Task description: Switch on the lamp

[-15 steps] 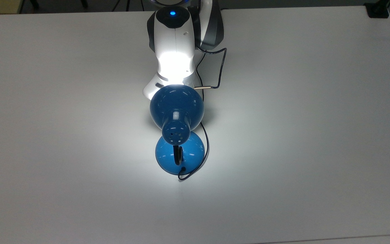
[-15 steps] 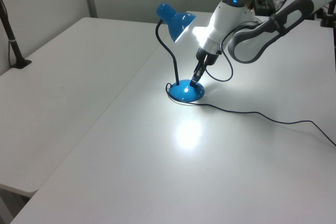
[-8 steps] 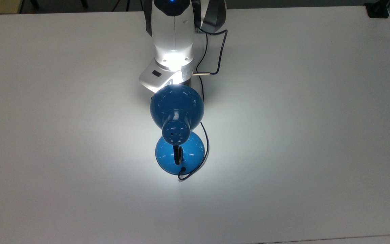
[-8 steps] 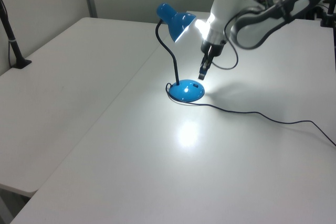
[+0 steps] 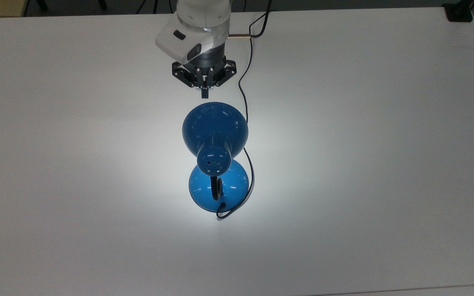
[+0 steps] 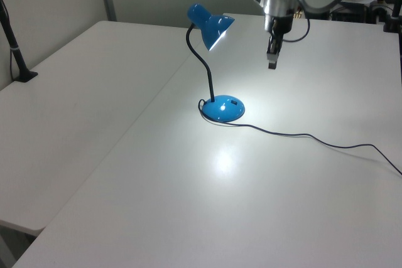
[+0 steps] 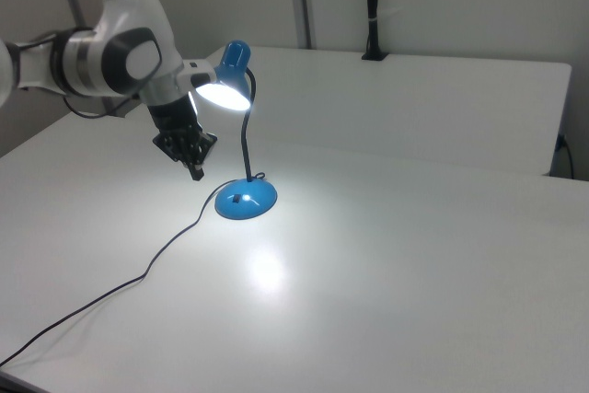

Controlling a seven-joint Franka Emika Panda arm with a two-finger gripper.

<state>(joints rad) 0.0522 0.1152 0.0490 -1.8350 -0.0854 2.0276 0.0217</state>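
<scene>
- Lamp (image 5: 214,131) is standing mid-table, shade glowing and throwing a bright pool on the table (image 6: 94,155); the task is looking done.
- Gripper (image 6: 272,64) is hanging above the table, apart from the lamp, on the left view's right of the shade; fingers pressed together, holding nothing.
- Step in hand, as I judge it: retreating. Best lifting straight up, clear of the shade and the cord (image 6: 301,136).
- Open table is lying all round; edges well apart from the base (image 7: 245,200).

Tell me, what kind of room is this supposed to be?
Probably a robotics lab or test room, not a home. A white robot arm's gripper hangs above a large bare white table, where a lit blue desk lamp stands alone. Plain partition walls and a clamped black pole surround it.
</scene>
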